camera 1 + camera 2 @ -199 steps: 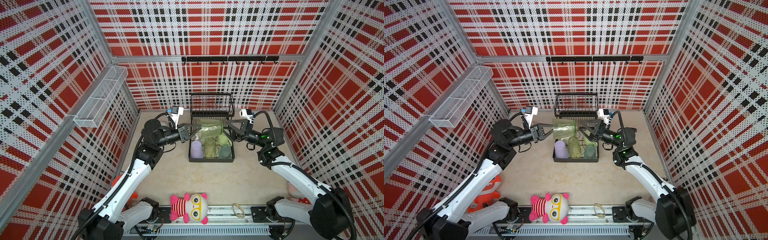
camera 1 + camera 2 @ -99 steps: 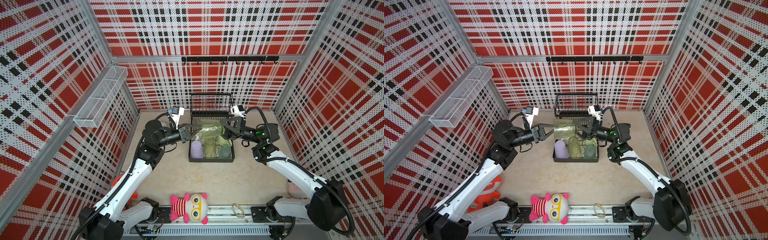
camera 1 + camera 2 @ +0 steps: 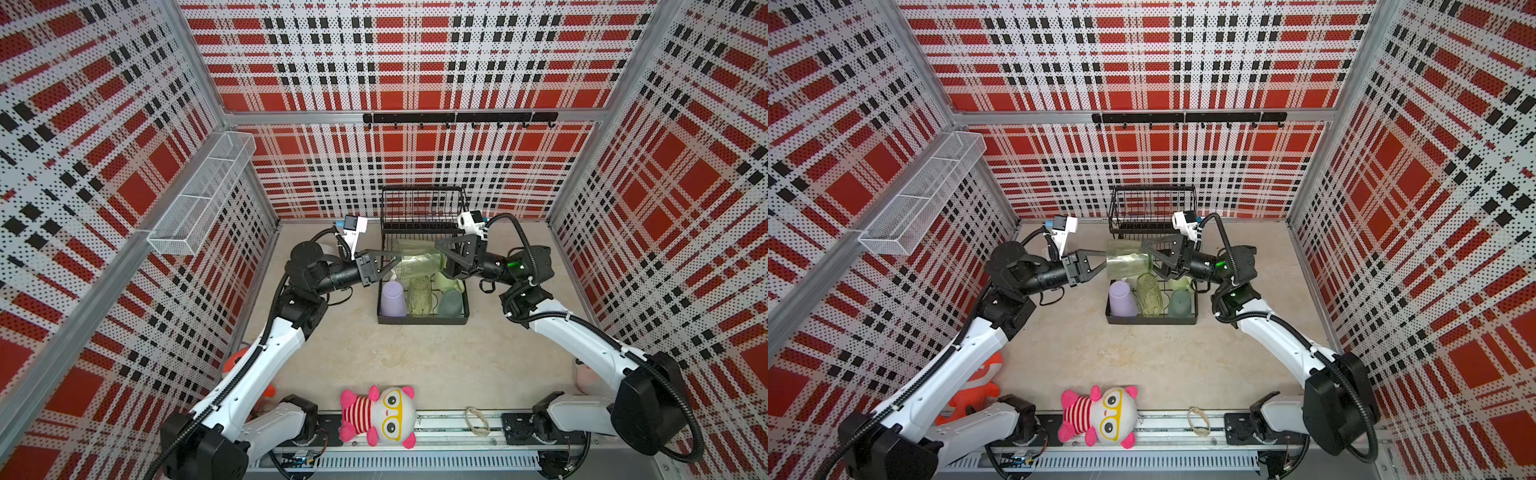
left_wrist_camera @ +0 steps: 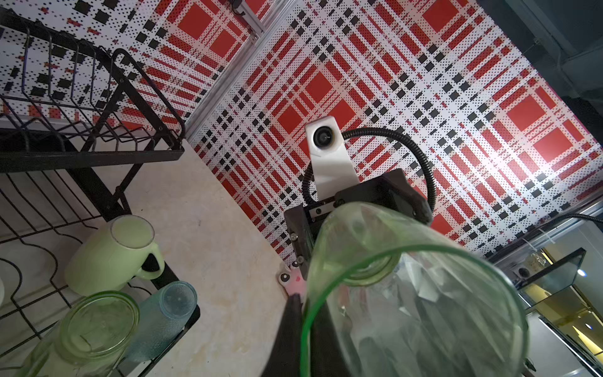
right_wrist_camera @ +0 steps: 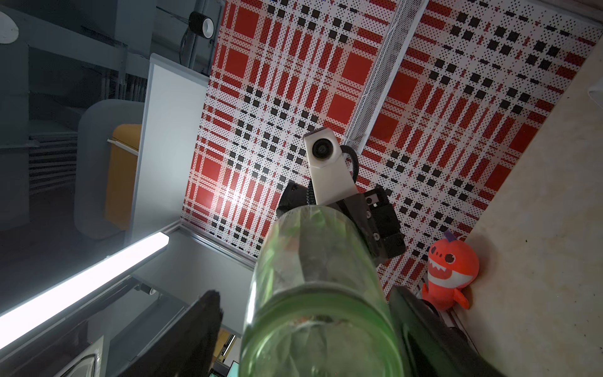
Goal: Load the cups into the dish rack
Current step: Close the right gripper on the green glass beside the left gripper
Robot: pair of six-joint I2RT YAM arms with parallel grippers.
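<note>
I find black wire dish rack (image 3: 422, 321) front row blocked: lavender plastic tumbler (image 3: 392, 297), upright clear green ribbed tumbler (image 3: 419, 296), small teal cup (image 3: 450, 302); beige tabletop (image 3: 415, 361) open.

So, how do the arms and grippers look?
The left arm and right arm have white shells, black joints and black ribbed cables. The left gripper and right gripper are black, with long triangular fingers and a white camera mount. A green light glows on the right arm.

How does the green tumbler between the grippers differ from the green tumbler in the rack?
Pose: the held tumbler lies sideways; the racked tumbler stands base-up. Support: the held tumbler hangs above the dish rack, its rim pinched by the left gripper; the racked tumbler rests on its lower tier. Both are clear green.
</note>
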